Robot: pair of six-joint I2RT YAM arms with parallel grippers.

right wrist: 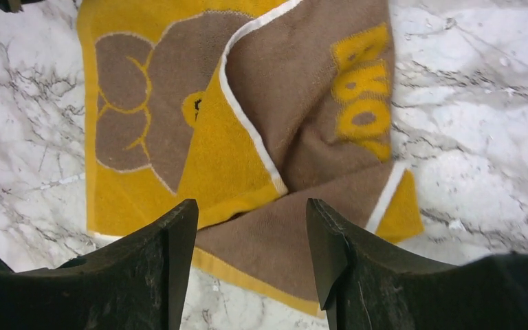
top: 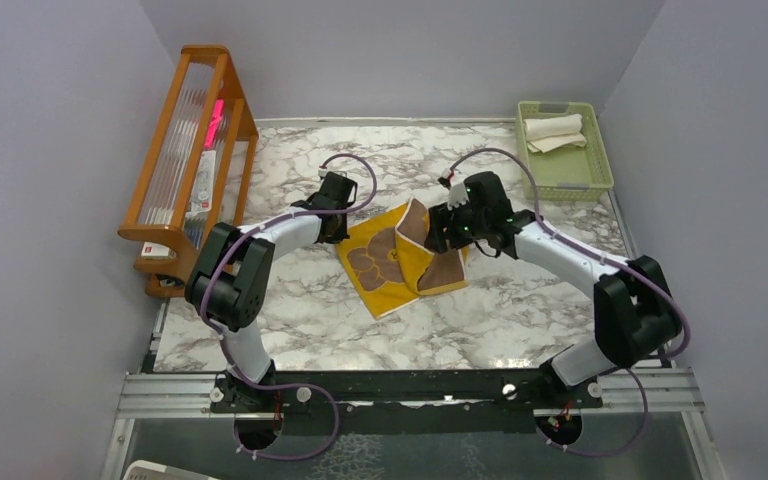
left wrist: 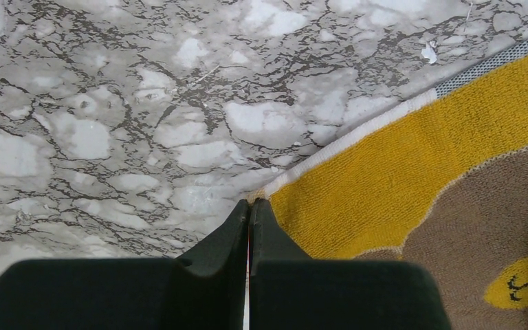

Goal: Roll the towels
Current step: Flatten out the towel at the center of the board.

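Note:
A mustard yellow towel (top: 380, 275) with a brown figure lies flat mid-table. Its right part is folded over and shows a brown underside (top: 442, 268) with yellow letters. In the left wrist view my left gripper (left wrist: 249, 204) is shut, its tips meeting right at the white-edged corner of the yellow towel (left wrist: 399, 179). My right gripper (right wrist: 251, 213) stands open just above the near edge of the folded brown flap (right wrist: 295, 103), with nothing between its fingers. From above, the left gripper (top: 343, 232) is at the towel's left corner and the right gripper (top: 442, 235) over the fold. A cream-white towel (top: 552, 130) lies in the basket.
A pale green plastic basket (top: 592, 172) stands at the back right corner. A wooden rack (top: 185, 160) leans along the left wall. Bare marble table (top: 300, 320) lies in front of the towel and behind it.

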